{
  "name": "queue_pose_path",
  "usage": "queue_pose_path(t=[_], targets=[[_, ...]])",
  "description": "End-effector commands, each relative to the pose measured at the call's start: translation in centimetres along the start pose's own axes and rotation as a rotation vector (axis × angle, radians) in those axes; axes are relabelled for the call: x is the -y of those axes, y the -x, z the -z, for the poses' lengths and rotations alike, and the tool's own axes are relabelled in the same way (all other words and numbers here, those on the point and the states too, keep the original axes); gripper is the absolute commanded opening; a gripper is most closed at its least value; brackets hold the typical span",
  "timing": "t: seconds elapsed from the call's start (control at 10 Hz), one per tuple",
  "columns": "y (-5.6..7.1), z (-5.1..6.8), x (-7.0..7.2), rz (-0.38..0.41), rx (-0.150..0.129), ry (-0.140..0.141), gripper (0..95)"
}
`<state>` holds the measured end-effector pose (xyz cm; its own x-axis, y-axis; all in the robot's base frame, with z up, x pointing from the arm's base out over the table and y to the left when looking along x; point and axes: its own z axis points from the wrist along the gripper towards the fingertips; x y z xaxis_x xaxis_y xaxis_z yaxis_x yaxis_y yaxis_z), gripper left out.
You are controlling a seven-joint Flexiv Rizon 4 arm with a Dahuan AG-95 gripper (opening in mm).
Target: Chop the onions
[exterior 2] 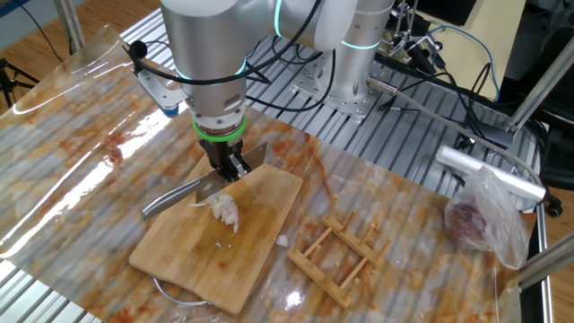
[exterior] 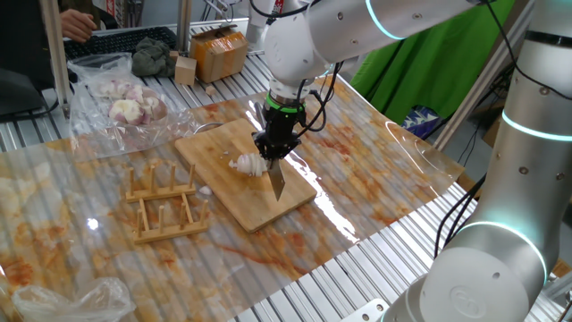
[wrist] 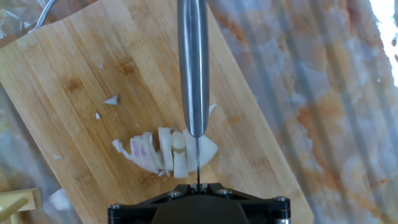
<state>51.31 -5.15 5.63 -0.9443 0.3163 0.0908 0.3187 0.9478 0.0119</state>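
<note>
Gripping a kitchen knife (exterior 2: pixel 184 195), the gripper (exterior: pixel 271 147) stood over the middle of the bamboo cutting board (exterior: pixel 223 148), its fingers clamped on the blade so that its edge faced down toward the board. The onions (wrist: pixel 166 151) lay on the board directly under the hand: a small pale cluster, already parted into several upright slices that leaned against one another, with a faint pink tinge on the leftmost pieces. In the hand view the blade ran straight up the middle of the picture, and its edge sat over the right-hand part of the cluster, so that most of the slices lay to the left of the steel and only one wedge showed to the right. The row of slices ran across the blade, roughly at a right angle to it, which I judged to be the relation that any next cut would depend on. Whether the edge was touching the onion or just above it could not be told. Two small chips (wrist: pixel 112 99) lay apart on the bare wood farther up the board. A wooden rack (exterior: pixel 167 202) stood just beside the board, holding nothing, and a clear plastic bag (exterior: pixel 125 107) well apart from it held bigger pinkish onions.
</note>
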Motion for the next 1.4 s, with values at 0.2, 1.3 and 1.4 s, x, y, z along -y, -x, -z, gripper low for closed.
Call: queue_pose_path(t=[0.2,1.3,1.4], targets=[[0.0,-2.2,-0.1,0.002,-0.002,0.002,0.0],[-0.3,0.4,0.2,0.011,-0.017,-0.008,0.0],[-0.3,0.1,0.2,0.01,-0.018,-0.006,0.0]])
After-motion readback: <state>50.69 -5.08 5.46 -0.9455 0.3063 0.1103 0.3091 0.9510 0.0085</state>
